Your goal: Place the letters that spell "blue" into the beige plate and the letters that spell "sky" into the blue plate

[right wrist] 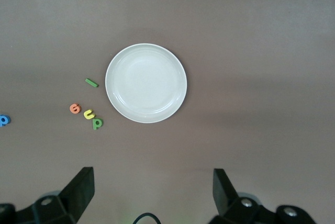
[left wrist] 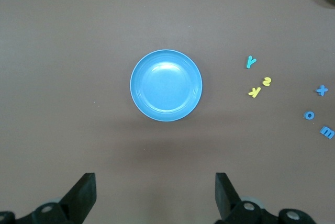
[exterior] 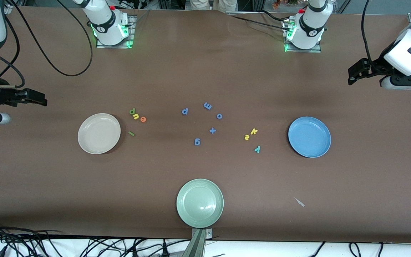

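Both grippers aloft with fingers spread wide, nothing held; all letters on the brown table.

Left gripper (left wrist: 154, 195) over the table's left-arm end, right gripper (right wrist: 152, 192) over the right-arm end. Green b (exterior: 132, 111), yellow u (exterior: 136, 115), orange e (exterior: 143, 119) and green bar l (exterior: 131, 134) lie beside the empty round cream-beige plate (exterior: 99, 133). Yellow s (exterior: 247, 137), yellow k (exterior: 253, 131) and teal y (exterior: 257, 149) lie near the empty round blue plate (exterior: 309, 137).

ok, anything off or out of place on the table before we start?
One stray: a small pale sliver of scrap lies on the brown mat, nearer the front camera than the round medium-blue plate; it belongs to no letter group. I cannot tell what it is. Otherwise letters lie flat and all three plates sit upright, empty.
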### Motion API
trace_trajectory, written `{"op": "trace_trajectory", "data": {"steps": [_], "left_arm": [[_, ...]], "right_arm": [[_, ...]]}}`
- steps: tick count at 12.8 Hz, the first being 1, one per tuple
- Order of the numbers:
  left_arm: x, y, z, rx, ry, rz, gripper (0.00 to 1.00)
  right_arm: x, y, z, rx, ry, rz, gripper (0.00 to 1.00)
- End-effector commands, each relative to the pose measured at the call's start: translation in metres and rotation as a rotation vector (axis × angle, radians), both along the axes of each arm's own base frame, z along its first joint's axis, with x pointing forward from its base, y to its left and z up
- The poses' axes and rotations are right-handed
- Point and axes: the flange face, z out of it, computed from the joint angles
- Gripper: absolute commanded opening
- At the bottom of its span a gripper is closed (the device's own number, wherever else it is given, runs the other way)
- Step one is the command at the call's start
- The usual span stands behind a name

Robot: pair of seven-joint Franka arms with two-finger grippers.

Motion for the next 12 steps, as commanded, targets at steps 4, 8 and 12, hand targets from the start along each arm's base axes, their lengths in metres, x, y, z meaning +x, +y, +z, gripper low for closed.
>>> {"op": "trace_trajectory", "data": {"steps": [4,8,12], "left_arm": [[-0.001,0.000,0.007,-0.015,0.004,0.006,1.00],[-0.001,0.000,0.007,-0.015,0.004,0.006,1.00],[-0.001,0.000,0.007,-0.015,0.004,0.006,1.00]], "right_arm": [[0.014,-0.008,-0.026,0.058,0.029,-0.009,1.00],[0.016,-0.008,-0.030,0.090,0.030,0.111,1.00],[0.027,0.024,-0.059,0.164,0.061,0.090,1.00]]}}
